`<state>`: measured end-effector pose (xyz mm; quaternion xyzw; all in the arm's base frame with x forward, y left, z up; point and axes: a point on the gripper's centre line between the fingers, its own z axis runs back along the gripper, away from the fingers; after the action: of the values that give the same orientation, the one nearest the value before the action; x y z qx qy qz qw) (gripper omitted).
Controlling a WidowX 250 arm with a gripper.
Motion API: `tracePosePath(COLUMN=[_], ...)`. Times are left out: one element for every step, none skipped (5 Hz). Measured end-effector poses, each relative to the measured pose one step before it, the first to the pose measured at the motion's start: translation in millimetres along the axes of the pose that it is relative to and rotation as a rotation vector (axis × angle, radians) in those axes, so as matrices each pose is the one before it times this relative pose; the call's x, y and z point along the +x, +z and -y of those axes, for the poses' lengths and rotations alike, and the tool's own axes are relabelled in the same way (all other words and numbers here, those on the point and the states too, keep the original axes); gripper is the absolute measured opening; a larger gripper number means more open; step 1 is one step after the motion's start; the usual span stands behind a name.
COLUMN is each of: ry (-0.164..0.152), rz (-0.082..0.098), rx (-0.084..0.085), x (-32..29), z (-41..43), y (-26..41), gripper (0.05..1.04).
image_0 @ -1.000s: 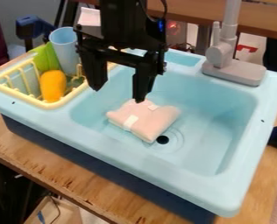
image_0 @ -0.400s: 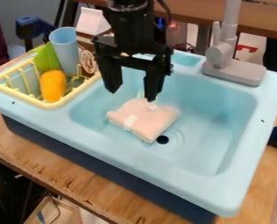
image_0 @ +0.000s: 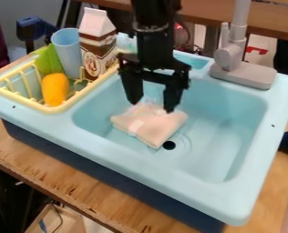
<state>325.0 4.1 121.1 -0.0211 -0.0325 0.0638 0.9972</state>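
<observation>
"Pale pink cloth [image_0: 158, 129] is what we see near the middle of the frame, folded into a soft pad with a white patch on its left side. Where does it lie?"

"We find it inside the light blue sink [image_0: 152, 168], just beside the dark drain hole [image_0: 169, 145]."

"And the gripper [image_0: 151, 107]?"

"We see it open, its two fingers apart and pointing down, at the cloth's upper edge. We cannot tell whether the tips touch the fabric."

"What do we have at the upper left?"

"A yellow rack [image_0: 46, 109], with an orange object [image_0: 54, 88] and something green [image_0: 47, 61] in it. By its back we spot a blue cup [image_0: 67, 48] and, to the right of that, a brown and white carton [image_0: 95, 50], both upright."

"And at the upper right?"

"We see a grey faucet [image_0: 241, 70] on the sink's back edge. Under the sink we make out a wooden tabletop [image_0: 79, 191]."
</observation>
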Motion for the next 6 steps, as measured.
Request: tracePosePath(ry=[-0.0073,0.0072,-0.0044,0.0081,0.0135,0.0629], rz=[-0.0068,-0.0145,-0.0198,0.0042,-0.0113,-0.0385], rx=[0.0119,0.0273,0.002,-0.0046,-0.0043,0.0127], x=[10.15,6.45,3.57,-1.06,-9.5,-20.43], z=[-0.06,-3.84,0.29,0.55,-0.1,-3.45], y=[-6.4,-11.61,-18.85,-3.84,0.07,2.7], gripper=[1.001,1.001,1.001,1.001,1.001,1.001])
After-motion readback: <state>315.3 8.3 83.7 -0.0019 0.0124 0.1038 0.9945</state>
